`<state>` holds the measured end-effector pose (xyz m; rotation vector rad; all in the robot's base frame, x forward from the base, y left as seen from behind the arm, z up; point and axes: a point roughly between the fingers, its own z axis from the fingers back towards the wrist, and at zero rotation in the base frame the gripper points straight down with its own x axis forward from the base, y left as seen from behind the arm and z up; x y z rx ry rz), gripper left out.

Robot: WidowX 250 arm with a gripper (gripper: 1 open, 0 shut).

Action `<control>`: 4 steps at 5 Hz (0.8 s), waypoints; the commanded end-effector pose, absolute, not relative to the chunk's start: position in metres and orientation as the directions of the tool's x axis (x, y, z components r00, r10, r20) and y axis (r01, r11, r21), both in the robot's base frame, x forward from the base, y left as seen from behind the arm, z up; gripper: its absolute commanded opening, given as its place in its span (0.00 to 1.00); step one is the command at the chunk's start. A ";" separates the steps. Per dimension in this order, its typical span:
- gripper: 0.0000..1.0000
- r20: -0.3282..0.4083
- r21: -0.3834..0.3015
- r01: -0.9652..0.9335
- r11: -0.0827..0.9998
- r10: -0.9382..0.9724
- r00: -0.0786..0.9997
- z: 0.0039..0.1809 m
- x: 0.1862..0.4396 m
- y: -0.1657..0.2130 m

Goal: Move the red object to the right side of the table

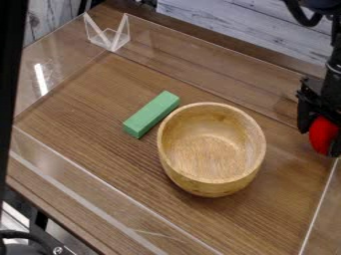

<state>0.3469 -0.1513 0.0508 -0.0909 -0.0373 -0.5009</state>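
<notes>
At the upper left of the frame a small clear stand [107,32] sat near the back edge of the table [80,120], which I left alone. Left of centre lay the green block [151,114], just beside the wooden bowl [210,147] that filled the middle of the picture; neither had any part in my job. At the far right edge of the frame my fingers [320,125] hung pointing down, low over the wood. The red ball [324,132] showed between them, down by the table at its right side, well apart from the bowl. I could not tell from this view whether my fingers were parted or clamped on it, since the dark housing hid most of the gap. I judged the carry as good as done: the ball was already where it belonged. What was left was to be sure it lay free, then lift clear without nudging it.
</notes>
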 end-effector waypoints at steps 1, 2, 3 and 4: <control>1.00 0.119 -0.068 0.464 0.883 -0.455 0.883 0.076 0.356 -0.152; 1.00 0.111 -0.067 0.450 0.891 -0.441 0.891 0.078 0.355 -0.154; 1.00 0.107 -0.062 0.434 0.899 -0.426 0.898 0.083 0.357 -0.151; 1.00 0.107 -0.052 0.416 0.908 -0.409 0.906 0.090 0.358 -0.146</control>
